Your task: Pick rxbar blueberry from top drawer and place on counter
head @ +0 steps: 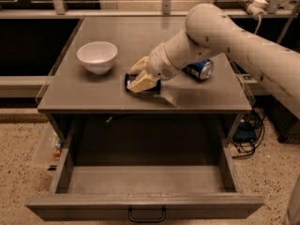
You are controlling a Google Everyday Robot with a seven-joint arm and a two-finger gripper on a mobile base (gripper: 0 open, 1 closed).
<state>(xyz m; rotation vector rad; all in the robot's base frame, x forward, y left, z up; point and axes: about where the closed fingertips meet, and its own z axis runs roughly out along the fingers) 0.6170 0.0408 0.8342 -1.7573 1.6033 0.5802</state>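
Cream 2-finger gripper (139, 75) clasps the flat, dark-wrapped rxbar blueberry (152, 88) low on the flat grey counter (93, 92), between a white bowl (97, 56) and a blue soda can (200, 69), so it should release only once the bar lies flat, then lift straight up.
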